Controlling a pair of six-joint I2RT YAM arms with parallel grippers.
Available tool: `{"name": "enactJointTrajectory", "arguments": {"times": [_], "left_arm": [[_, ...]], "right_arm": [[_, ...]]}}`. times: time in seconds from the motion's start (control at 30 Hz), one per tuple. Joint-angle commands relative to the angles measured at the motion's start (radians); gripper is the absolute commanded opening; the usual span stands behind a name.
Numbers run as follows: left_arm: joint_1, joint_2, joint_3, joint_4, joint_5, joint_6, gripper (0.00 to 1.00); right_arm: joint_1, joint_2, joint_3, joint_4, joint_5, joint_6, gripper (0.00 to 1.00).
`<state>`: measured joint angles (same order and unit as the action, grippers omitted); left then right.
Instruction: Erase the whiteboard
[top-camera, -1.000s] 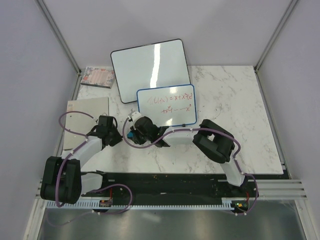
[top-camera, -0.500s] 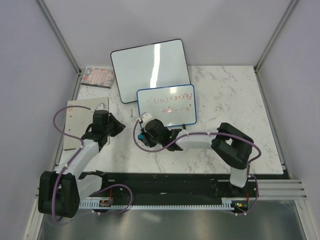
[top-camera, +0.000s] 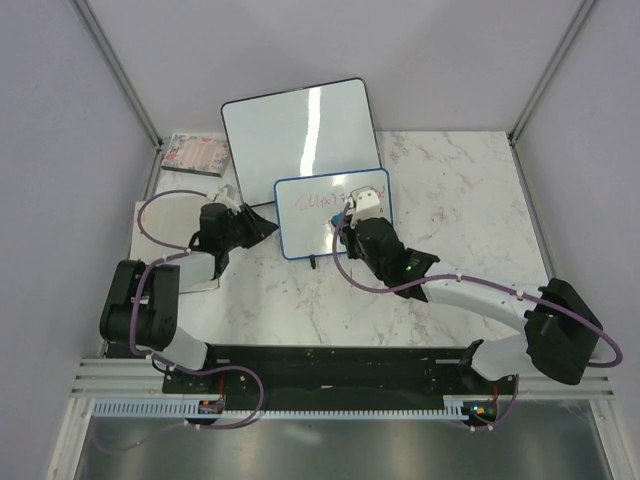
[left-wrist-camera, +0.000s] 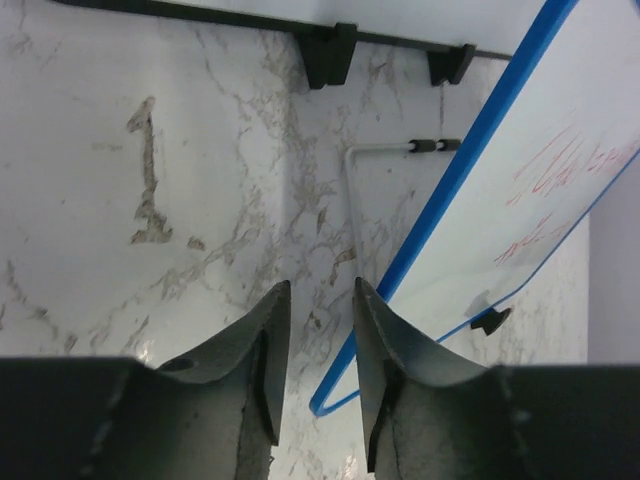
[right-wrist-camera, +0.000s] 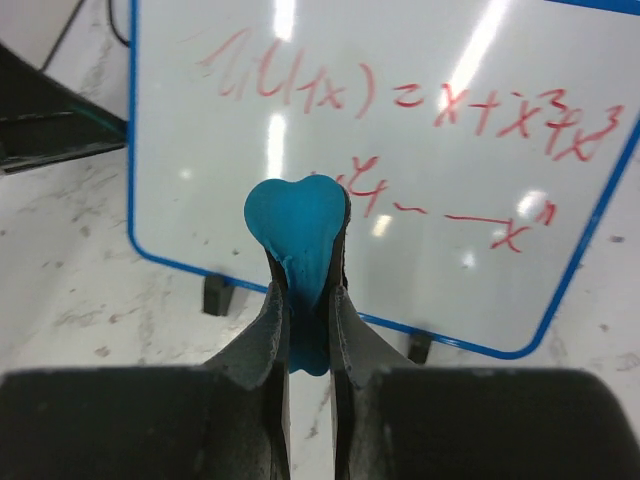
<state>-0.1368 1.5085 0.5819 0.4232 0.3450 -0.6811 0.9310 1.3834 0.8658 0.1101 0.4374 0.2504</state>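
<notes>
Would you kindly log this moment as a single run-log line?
right gripper: shut on blue eraser, facing whiteboard | left gripper: open, at whiteboard's left edge | red writing: unerased | contact: cannot tell

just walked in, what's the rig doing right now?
The right gripper is shut on a blue wiper, held in front of the small blue-framed whiteboard. The left gripper sits at the board's left edge, jaws slightly apart. The red writing is not yet erased.
</notes>
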Motion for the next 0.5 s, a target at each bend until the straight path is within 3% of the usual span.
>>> {"name": "enactJointTrajectory", "arguments": {"times": [0.0, 0.1, 0.23, 0.27, 0.3, 0.33, 0.47], "left_arm": [[0.012, 0.025, 0.047, 0.233, 0.098, -0.028, 0.44], [0.013, 0.013, 0.045, 0.262, 0.051, -0.026, 0.54], [0.012, -0.002, 0.045, 0.29, 0.006, -0.02, 0.57], [0.011, 0.002, 0.045, 0.299, 0.006, -0.021, 0.69], [0.011, 0.01, 0.052, 0.314, 0.014, -0.023, 0.71], [0.012, 0.015, 0.052, 0.322, 0.015, -0.02, 0.95], [0.012, 0.016, 0.01, 0.412, 0.002, -0.021, 0.98]], "right_arm": [[-0.082, -0.05, -0.034, 0.019, 0.031, -0.031, 0.03], [-0.116, -0.058, -0.04, 0.02, 0.012, -0.045, 0.02], [-0.144, -0.052, -0.044, 0.023, 0.003, -0.043, 0.02], [-0.155, -0.047, -0.045, 0.025, 0.0, -0.04, 0.02], [-0.161, -0.044, -0.047, 0.028, -0.005, -0.04, 0.02], [-0.164, -0.041, -0.047, 0.031, -0.012, -0.039, 0.02], [-0.178, -0.043, -0.05, 0.04, -0.028, -0.036, 0.02]]}}
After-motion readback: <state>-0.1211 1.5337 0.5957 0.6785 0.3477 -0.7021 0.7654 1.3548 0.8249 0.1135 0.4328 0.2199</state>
